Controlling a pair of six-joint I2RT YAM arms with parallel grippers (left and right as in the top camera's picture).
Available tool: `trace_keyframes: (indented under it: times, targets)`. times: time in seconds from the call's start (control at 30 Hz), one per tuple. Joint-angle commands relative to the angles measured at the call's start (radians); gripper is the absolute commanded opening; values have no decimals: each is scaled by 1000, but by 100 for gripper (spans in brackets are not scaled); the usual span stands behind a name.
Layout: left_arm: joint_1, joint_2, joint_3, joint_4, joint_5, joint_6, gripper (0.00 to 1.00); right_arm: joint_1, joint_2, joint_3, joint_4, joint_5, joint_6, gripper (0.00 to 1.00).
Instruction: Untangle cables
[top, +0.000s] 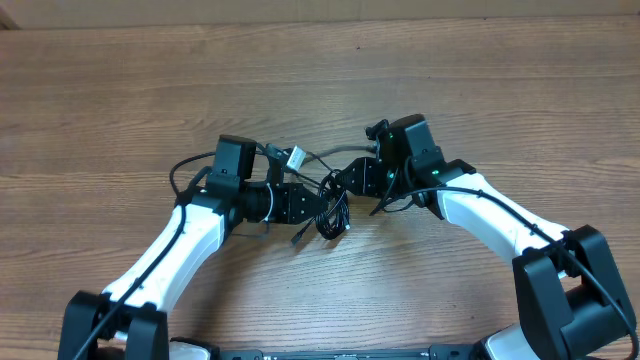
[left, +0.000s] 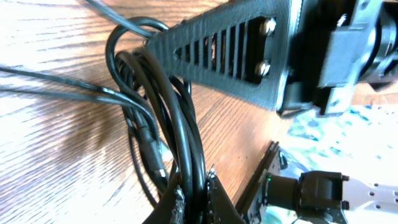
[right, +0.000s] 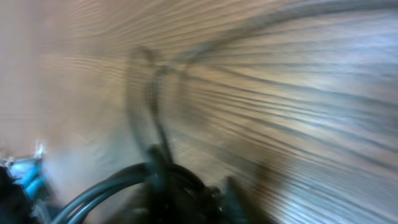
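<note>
The cables (top: 331, 218) are a small black tangle held up above the wooden table between the two arms. My left gripper (top: 316, 208) comes in from the left and is shut on a few strands of the cables (left: 180, 112); in the left wrist view my left gripper (left: 198, 196) pinches them between its fingers. My right gripper (top: 342, 186) reaches in from the right, just above the tangle. The right wrist view is heavily blurred, but dark cables (right: 112, 186) fill the gap at my right gripper (right: 193, 193), whose jaws stand close around them.
A dark cord lies just behind the tangle. The ribbed black finger of the right gripper (left: 224, 53) hangs over the cables in the left wrist view. Bare wooden table (top: 320, 70) stretches behind both arms.
</note>
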Motion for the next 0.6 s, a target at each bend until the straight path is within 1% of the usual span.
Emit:
trace_keyframes:
  times: [0.0,0.03,0.1,0.23,0.3,0.37,0.47,0.57]
  targets:
    - [6,-56,10,-41,-73,49,4,-41,11,0,81,-291,-8,10]
    - [6,-57,10,-50,-108,48,4,-47,11,0,111,-361,-8,7]
    - [6,-56,10,-56,-183,48,4,-61,11,0,173,-499,-6,6]
    - [6,-56,10,-48,-313,47,4,-90,11,0,247,-669,5,5]
    - [6,-56,10,-39,-343,47,4,-107,11,0,257,-717,5,5]
    - [6,-56,10,-26,-342,48,4,-124,11,0,256,-745,10,5]
    - [6,-56,10,-23,-342,55,4,-143,11,0,251,-749,31,6]
    - [6,-56,10,-23,-336,90,4,-161,11,0,250,-748,31,8]
